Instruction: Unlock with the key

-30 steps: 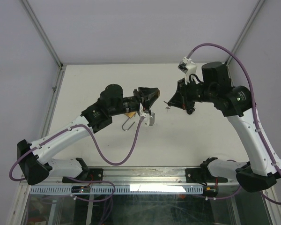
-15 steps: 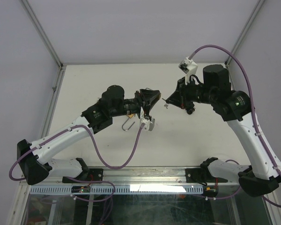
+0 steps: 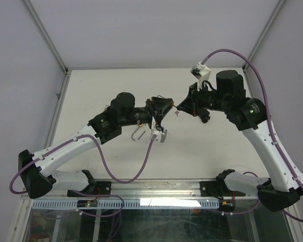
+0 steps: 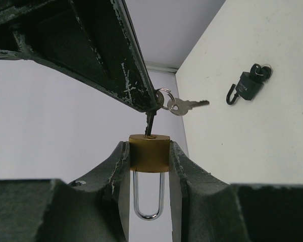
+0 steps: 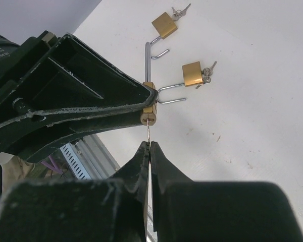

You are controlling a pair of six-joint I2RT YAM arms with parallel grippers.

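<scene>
Padlock (image 4: 149,154), small and brass, was held in the air above the middle of the tabletop (image 4: 272,141), well clear of its edges. The left gripper (image 4: 149,151) was closed partway, its two fingers pressing the flat sides of the padlock body. The steel shackle (image 4: 148,201) was closed and pointed back toward the left wrist, and the keyhole face looked outward.

The right gripper (image 5: 150,146) was pinched fully together on a key (image 5: 148,132), which reached straight to the keyhole face. Its tip touched the brass there, but how far it had gone in could not be told. A key ring (image 4: 163,98) with a spare key (image 4: 187,105) dangled beside the right fingers. Three other padlocks (image 5: 192,73) with keys of their own lay on the tabletop beneath the arms.

The padlock looked solid, stiff and dense for its size, with smooth faces that could slip under a twist. The flat sides seemed the right place to hold it, since that left the keyhole and the shackle free. The key was thin, and it probably needed a firm pinch on its head and a straight line into the lock. Turning would likely call for the left fingers to resist rotation.
</scene>
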